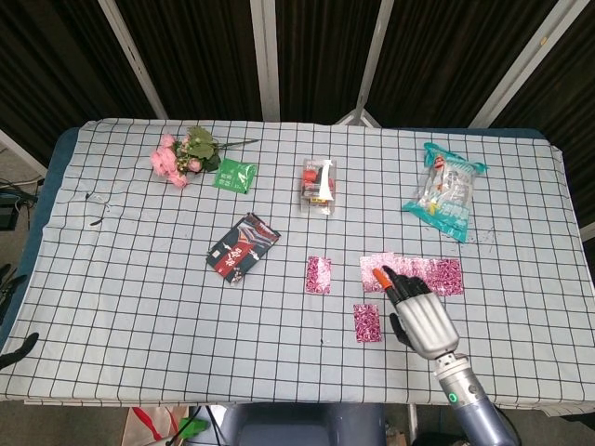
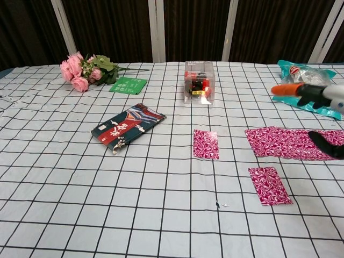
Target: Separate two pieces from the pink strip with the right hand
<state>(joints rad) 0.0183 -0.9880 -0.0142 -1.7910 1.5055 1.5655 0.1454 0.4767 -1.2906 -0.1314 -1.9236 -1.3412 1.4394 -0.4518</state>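
The pink strip lies flat on the checked cloth right of centre, and in the chest view the pink strip runs off to the right. Two cut pink pieces lie apart from it: one piece to its left and another piece nearer the front edge, also seen as the left piece and the front piece. My right hand hovers over the strip's middle with its fingers spread and nothing in it. An orange-tipped finger points left. The left hand's fingers show at the left edge.
A pink flower bunch and a green packet lie at the back left. A dark snack packet sits left of centre, a clear box at the back middle, and a teal snack bag at the back right.
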